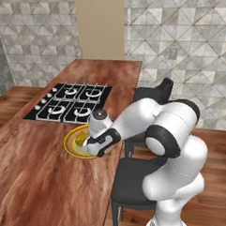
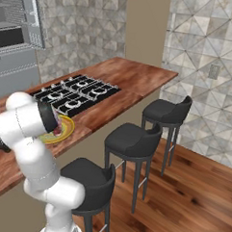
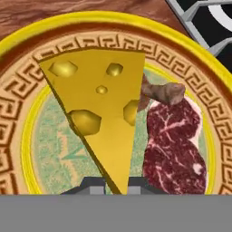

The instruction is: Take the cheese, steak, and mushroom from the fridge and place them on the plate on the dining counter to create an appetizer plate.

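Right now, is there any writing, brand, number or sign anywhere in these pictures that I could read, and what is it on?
No readable text anywhere.
The plate carries a key-pattern border, ornament rather than letters.
The cheese, steak and mushroom bear no label.
The cooktop knobs are too small to show any marks.
The wall outlet shows no legible sign.
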